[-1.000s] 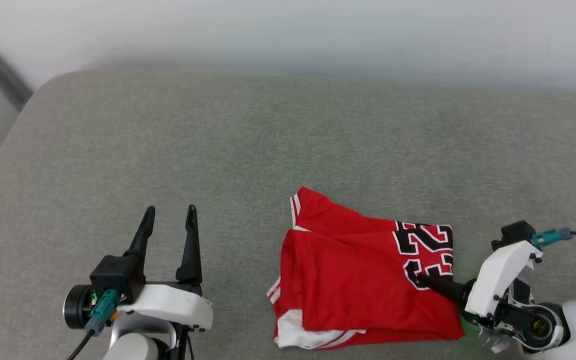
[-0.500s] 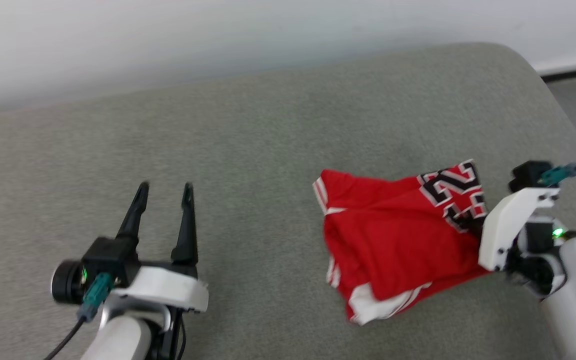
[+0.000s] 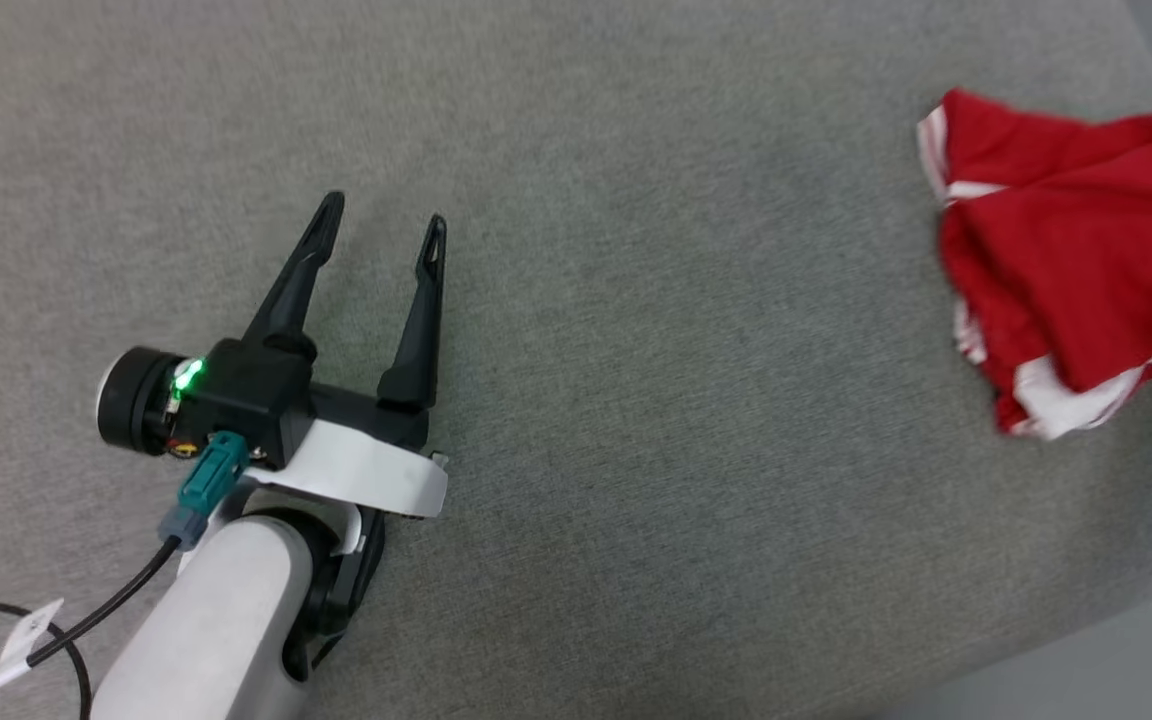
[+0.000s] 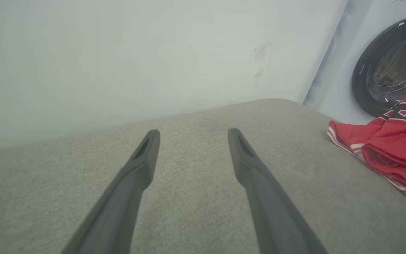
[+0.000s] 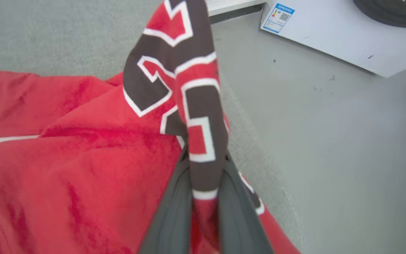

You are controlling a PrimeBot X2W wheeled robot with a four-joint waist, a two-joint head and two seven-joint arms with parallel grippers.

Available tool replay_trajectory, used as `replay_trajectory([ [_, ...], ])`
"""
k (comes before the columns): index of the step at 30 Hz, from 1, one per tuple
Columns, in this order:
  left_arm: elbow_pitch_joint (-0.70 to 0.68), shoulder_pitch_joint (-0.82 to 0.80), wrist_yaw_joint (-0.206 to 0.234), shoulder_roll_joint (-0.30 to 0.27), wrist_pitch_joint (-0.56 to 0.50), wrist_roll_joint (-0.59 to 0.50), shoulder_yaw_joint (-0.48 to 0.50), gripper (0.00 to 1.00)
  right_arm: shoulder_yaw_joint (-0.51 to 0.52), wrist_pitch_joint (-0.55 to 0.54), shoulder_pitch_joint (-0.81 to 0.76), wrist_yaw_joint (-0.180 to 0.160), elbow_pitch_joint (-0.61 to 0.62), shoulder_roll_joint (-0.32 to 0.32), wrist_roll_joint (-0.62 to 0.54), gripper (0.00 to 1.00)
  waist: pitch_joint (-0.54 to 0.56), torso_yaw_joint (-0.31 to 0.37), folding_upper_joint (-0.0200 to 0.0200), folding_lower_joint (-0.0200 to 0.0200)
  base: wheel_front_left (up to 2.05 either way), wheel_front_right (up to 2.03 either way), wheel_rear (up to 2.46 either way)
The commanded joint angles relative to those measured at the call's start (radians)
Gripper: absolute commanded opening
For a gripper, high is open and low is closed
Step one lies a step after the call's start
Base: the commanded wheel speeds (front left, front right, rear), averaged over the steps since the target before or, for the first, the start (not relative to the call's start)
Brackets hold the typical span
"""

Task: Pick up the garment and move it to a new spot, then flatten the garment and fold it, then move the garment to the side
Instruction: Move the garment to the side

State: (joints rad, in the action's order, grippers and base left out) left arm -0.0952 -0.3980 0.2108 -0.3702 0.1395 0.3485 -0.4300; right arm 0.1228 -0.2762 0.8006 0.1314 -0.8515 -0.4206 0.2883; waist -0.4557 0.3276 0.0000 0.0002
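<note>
Garment [image 3: 1066,270]: red jersey fabric with a white sleeve and striped trim. It lies folded and bunched at 3 o'clock in the head view, on the grey cushion [image 3: 636,420]. Right gripper [image 5: 205,157] is clamped on the raised black-and-white lettering. Left gripper [image 3: 385,211] stands spread wide and empty at 9 o'clock.

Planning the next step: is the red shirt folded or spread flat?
Folded, loosely. The garment shows overlapping red layers over a white sleeve, and the right claw is shut on its numbered part.
</note>
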Motion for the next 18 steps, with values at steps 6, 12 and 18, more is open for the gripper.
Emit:
replay_trajectory([
  [6,-0.043,-0.057,-0.005,-0.023,-0.035,-0.028,-0.009,1.00,0.129,0.130,0.088,-0.002,-0.091,0.015,-0.102,0.00,-0.111,-0.036,0.0000,-0.0002,0.00,0.00,0.00],
  [12,-0.056,-0.060,0.000,-0.034,-0.046,-0.032,-0.009,1.00,0.226,0.204,0.116,-0.002,-0.189,0.040,-0.208,1.00,-0.122,-0.050,0.0000,-0.0002,0.00,0.00,0.00],
  [18,-0.025,-0.017,0.010,-0.020,-0.016,-0.008,-0.004,1.00,0.309,0.297,0.093,-0.002,-0.200,0.036,-0.329,1.00,-0.052,-0.050,0.0000,-0.0002,0.00,0.00,0.00],
])
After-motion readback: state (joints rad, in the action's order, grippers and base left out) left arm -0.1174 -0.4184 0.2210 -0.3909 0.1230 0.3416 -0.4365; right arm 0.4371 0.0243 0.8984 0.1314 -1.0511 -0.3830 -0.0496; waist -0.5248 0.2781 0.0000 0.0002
